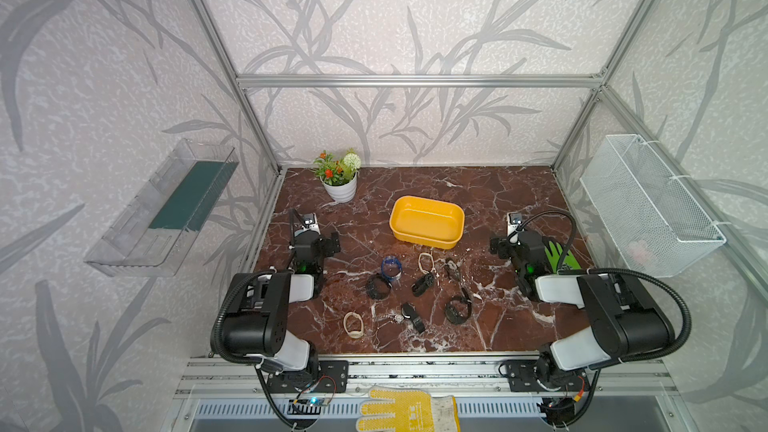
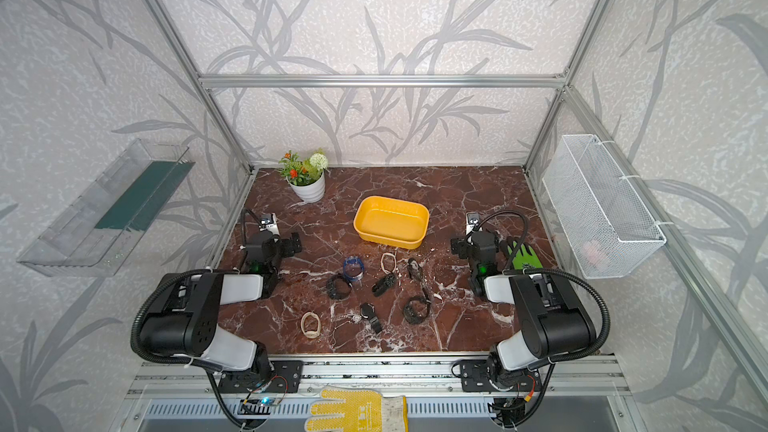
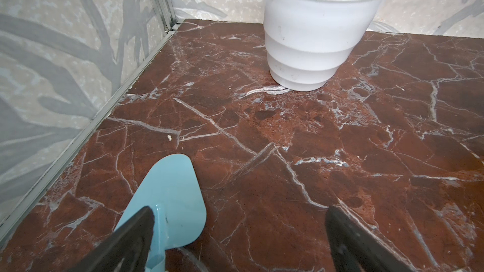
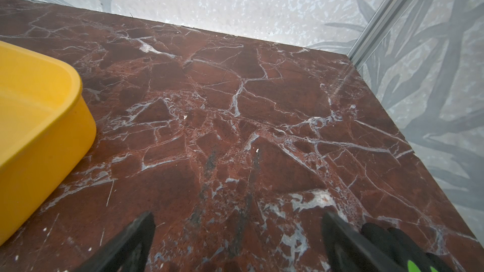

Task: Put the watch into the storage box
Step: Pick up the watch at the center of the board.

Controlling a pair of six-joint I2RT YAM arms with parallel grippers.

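The yellow storage box point(image 1: 427, 222) point(image 2: 390, 221) stands empty at mid-table; one corner of it point(image 4: 34, 126) shows in the right wrist view. Several watches lie in front of it: a black one point(image 1: 378, 287), another black one point(image 1: 457, 309), and one with a round dial point(image 1: 410, 314). Loose straps lie among them, one blue point(image 1: 391, 268) and one beige point(image 1: 426, 262). My left gripper point(image 1: 308, 229) point(image 3: 239, 213) is open over bare marble at the table's left. My right gripper point(image 1: 515, 228) point(image 4: 238, 218) is open to the right of the box. Neither holds anything.
A white flower pot point(image 1: 340, 187) point(image 3: 311, 43) stands at the back left. A light blue plastic piece point(image 3: 172, 194) lies by my left fingers. A green and black glove point(image 1: 561, 255) point(image 4: 392, 244) lies beside my right gripper. A wire basket point(image 1: 648, 201) and a clear tray point(image 1: 166, 209) hang on the side walls.
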